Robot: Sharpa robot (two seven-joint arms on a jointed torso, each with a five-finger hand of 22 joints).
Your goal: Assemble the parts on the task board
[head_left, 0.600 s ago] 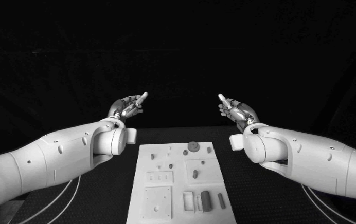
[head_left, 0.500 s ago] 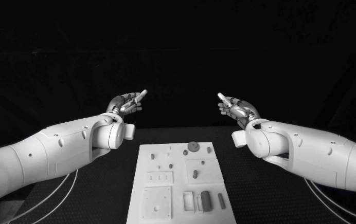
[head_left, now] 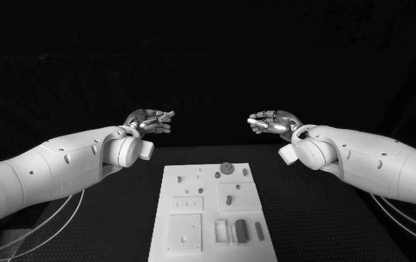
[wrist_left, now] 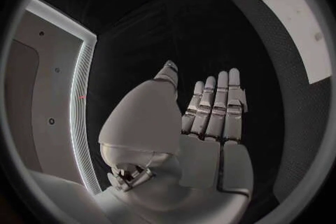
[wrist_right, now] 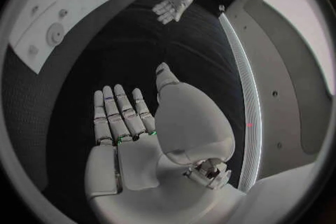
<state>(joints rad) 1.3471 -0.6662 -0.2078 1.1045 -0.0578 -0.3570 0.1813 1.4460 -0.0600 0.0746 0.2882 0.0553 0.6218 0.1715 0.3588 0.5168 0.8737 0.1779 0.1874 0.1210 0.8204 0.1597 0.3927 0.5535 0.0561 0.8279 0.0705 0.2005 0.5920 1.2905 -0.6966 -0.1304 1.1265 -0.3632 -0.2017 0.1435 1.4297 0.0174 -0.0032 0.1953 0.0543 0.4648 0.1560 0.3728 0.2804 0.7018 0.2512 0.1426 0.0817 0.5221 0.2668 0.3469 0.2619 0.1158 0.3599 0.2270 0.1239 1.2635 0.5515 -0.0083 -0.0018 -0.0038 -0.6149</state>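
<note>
Two white arms reach in from either side of the head view and hold their silver hands up above the far end of the black surface (head_left: 303, 214), well clear of everything on it. The left hand (head_left: 149, 121) sits with its fingers pointing inward toward the other hand; in its own wrist view the left hand (wrist_left: 210, 117) shows a flat palm with the fingers (wrist_left: 218, 101) laid straight side by side and the thumb out to one side, holding nothing. The right hand (head_left: 273, 122) mirrors it, fingers aimed inward at the same height; its wrist view shows the right hand (wrist_right: 126, 123) likewise flat, fingers (wrist_right: 115, 112) extended and thumb spread apart, with nothing in it. Each wrist view also catches the opposite hand across the gap, splayed and empty. One task board (head_left: 212, 214), a long white plate, lies flat in the middle of the surface between the arms and nearer the robot than the hands. On it lie small dark parts: a round disc (head_left: 226, 167) near the far end, a short peg (head_left: 229, 200) around the middle, and what look like two upright oblong pieces (head_left: 241, 231) near the near end, though the smaller bits are too tiny to count with confidence.
</note>
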